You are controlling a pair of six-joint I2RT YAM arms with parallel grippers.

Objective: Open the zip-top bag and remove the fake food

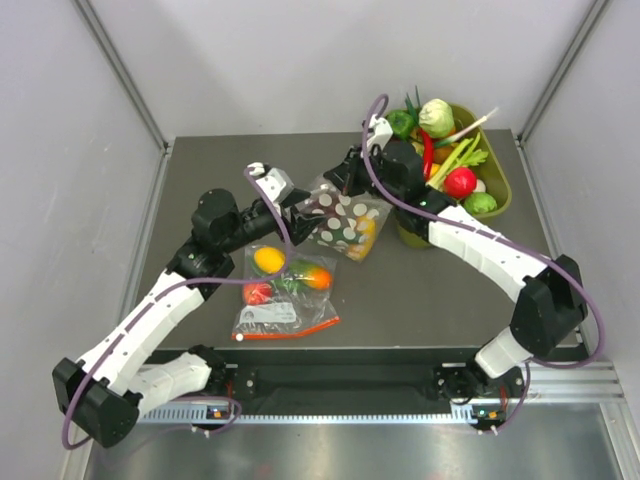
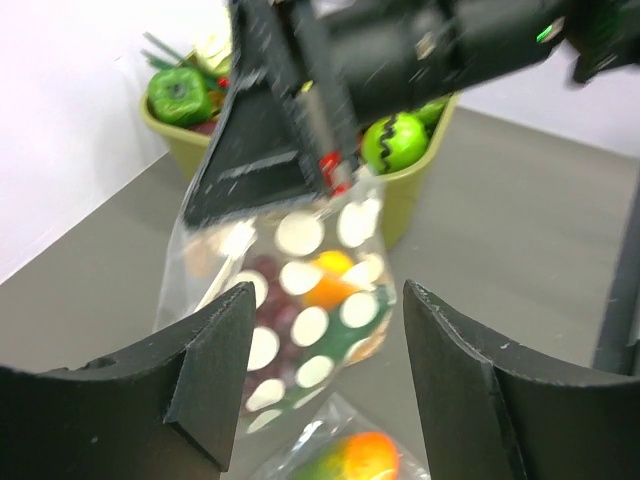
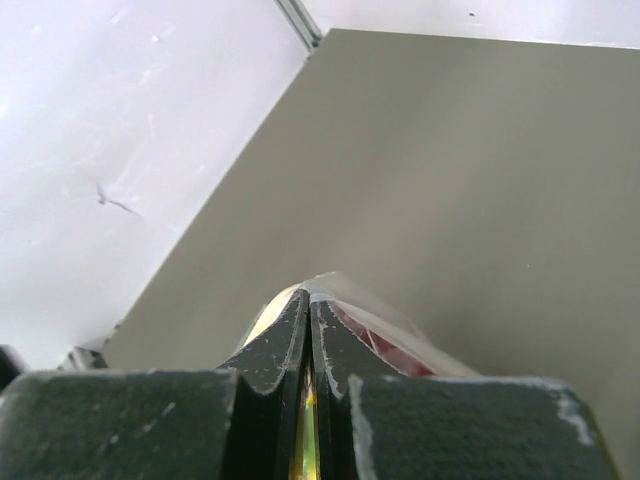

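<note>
The clear, white-dotted plastic zip-top bag (image 1: 345, 225) was pinched at its top by the right gripper (image 3: 308, 300); the left gripper (image 2: 328, 300) was spread wide, empty.

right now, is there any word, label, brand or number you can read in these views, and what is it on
No text can be read in any view.
On the plain clear bag: a pale patch with dark marks near its red strip, too small to read.
On the zip-top bag: white dots only, no lettering shows.
</note>
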